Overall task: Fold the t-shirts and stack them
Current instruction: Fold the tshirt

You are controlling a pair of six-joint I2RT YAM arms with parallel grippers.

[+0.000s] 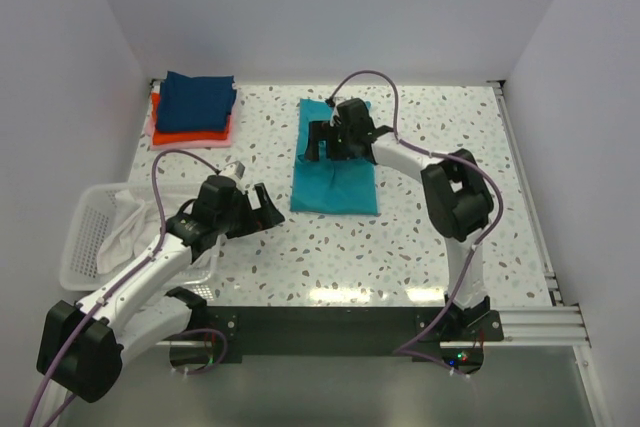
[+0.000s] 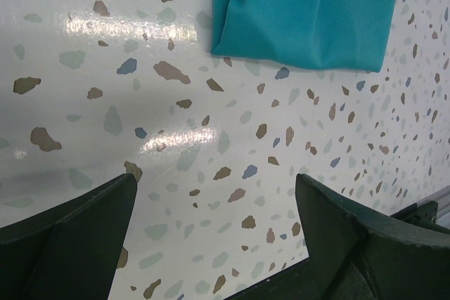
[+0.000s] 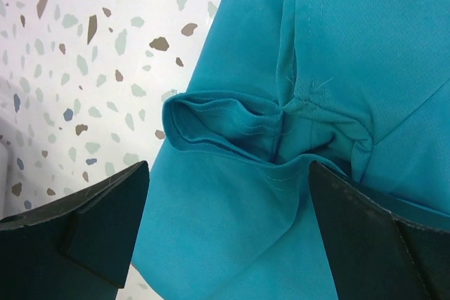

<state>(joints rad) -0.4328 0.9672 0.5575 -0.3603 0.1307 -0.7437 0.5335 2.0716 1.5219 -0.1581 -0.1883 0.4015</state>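
Jaws gape wide on both sides, right pair perhaps touching teal t-shirt (image 3: 337, 47).

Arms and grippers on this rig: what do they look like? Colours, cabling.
The left arm and right arm have white links with black joint housings. A purple cable runs along each. The left gripper and right gripper are black, with two broad wedge-shaped fingers.

The terrazzo table (image 1: 420, 237) was overlooked from above its near edge, facing the back wall (image 1: 330, 7). Each wrist camera was aimed down, close over the surface (its own dark fingers (image 2: 63, 237) framed along the bottom). The teal t-shirt (image 1: 335, 187) was caught in all three views.
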